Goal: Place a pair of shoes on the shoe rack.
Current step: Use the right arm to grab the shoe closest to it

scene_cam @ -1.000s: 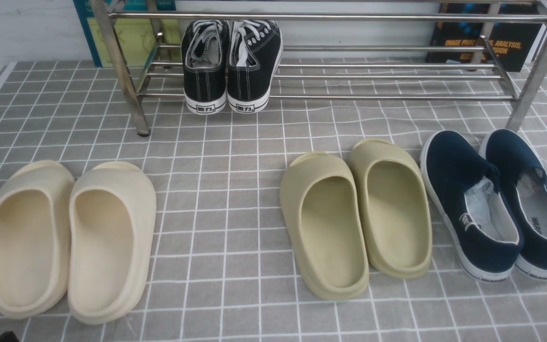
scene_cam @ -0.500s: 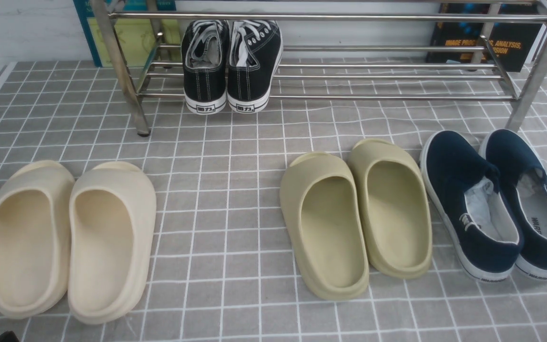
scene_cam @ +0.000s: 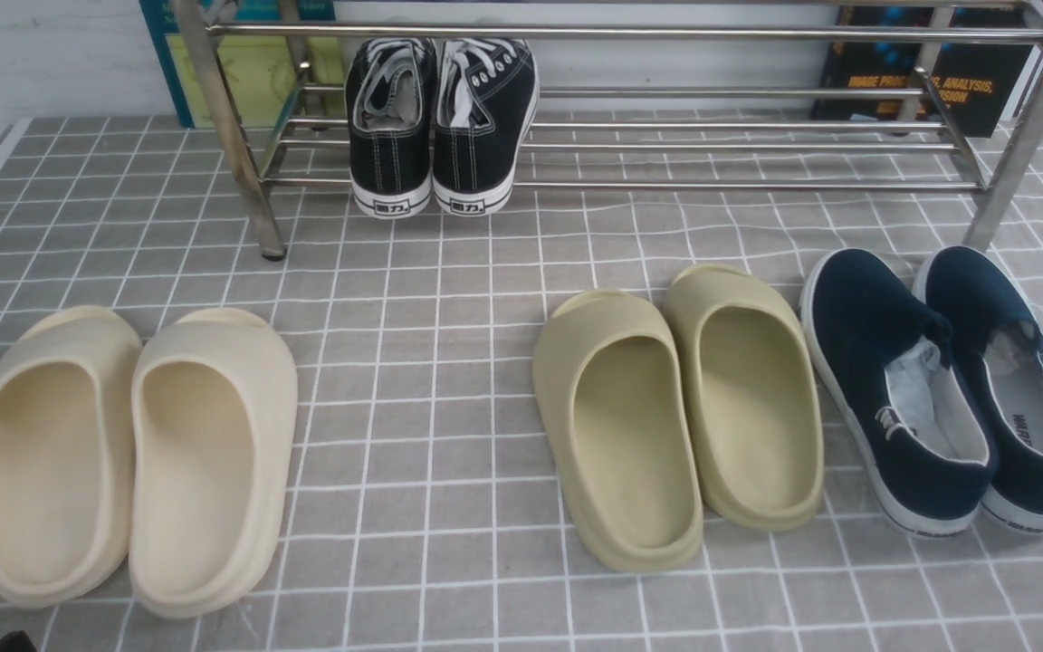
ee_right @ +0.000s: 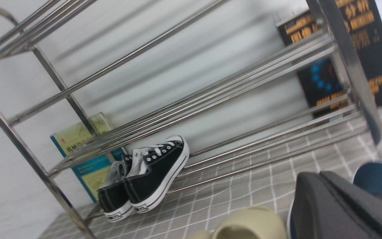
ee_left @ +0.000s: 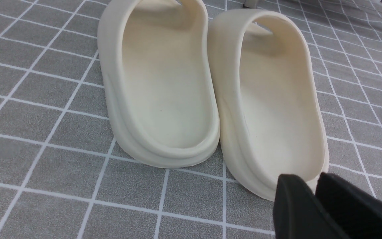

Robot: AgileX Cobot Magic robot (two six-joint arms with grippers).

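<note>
With left pincer (ee_left: 313, 186) part open and right pincer (ee_right: 320, 186) clenched, both empty, open the right, pinch adjoining collars of the navy shoes (scene_cam: 884, 326) together, lift onto shoe rack (scene_cam: 666, 186).

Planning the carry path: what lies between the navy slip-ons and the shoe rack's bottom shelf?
Front view: only bare checked cloth separates the navy slip-ons from the shoe rack's bars. Its right leg stands just beyond the toes.

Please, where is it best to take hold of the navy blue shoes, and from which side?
Probably from above, near the heels. The navy pair stands closely side by side, openings upward and heels toward the robot, toes toward the shoe rack. One jaw in each opening could pinch both inner collar walls together.
</note>
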